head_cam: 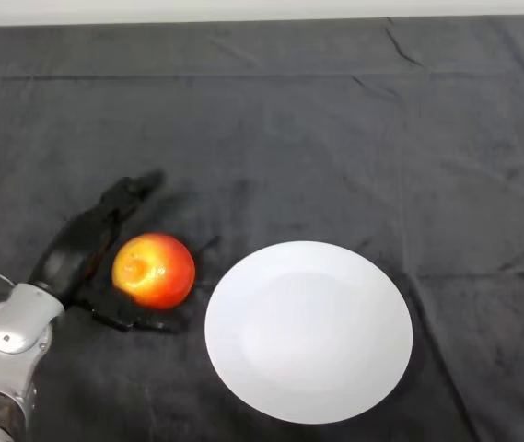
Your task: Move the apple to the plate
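A red and yellow apple (155, 269) lies on the dark cloth, left of centre. A white round plate (308, 329), with nothing on it, sits just right of the apple with a small gap between them. My left hand (75, 250) is on the apple's left side. Its fingers (131, 195) stretch out straight past the apple's far left side. Its thumb (137, 320) lies along the near side under the apple. The apple sits between thumb and fingers, and the hand is open around it. The apple rests on the cloth.
The dark cloth (335, 138) covers the whole table, with creases at the back and right. The table's far edge runs along the top of the view.
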Motion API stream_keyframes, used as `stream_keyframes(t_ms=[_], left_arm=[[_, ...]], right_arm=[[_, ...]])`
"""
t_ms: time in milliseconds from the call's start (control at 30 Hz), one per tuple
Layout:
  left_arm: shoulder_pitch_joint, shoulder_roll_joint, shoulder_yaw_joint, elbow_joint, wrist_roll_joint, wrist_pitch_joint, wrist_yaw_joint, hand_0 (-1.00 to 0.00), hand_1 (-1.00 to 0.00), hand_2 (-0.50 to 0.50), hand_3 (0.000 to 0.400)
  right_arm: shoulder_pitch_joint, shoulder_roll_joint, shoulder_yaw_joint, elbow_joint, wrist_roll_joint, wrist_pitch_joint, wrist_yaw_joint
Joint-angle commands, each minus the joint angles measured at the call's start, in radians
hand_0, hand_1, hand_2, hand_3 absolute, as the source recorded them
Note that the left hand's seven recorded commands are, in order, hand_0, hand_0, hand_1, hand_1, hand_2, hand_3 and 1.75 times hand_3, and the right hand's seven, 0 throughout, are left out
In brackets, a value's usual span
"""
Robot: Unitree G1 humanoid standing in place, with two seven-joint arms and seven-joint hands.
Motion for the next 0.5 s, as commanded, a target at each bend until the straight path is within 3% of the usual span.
stream_keyframes(t_ms=[33, 500], left_arm=[[-0.073, -0.011, -0.034, -0.002, 0.027, -0.012, 0.011, -1.00, -1.00, 0.00, 0.400], [-0.079, -0.023, -0.063, -0.140, 0.048, -0.033, 0.038, -1.00, -1.00, 0.00, 0.400]], right_arm=[[0.002, -0.032, -0.0137, -0.001, -0.0034, 0.005, 0.0006], [0.002, -0.032, -0.0134, -0.002, -0.0034, 0.005, 0.0006]])
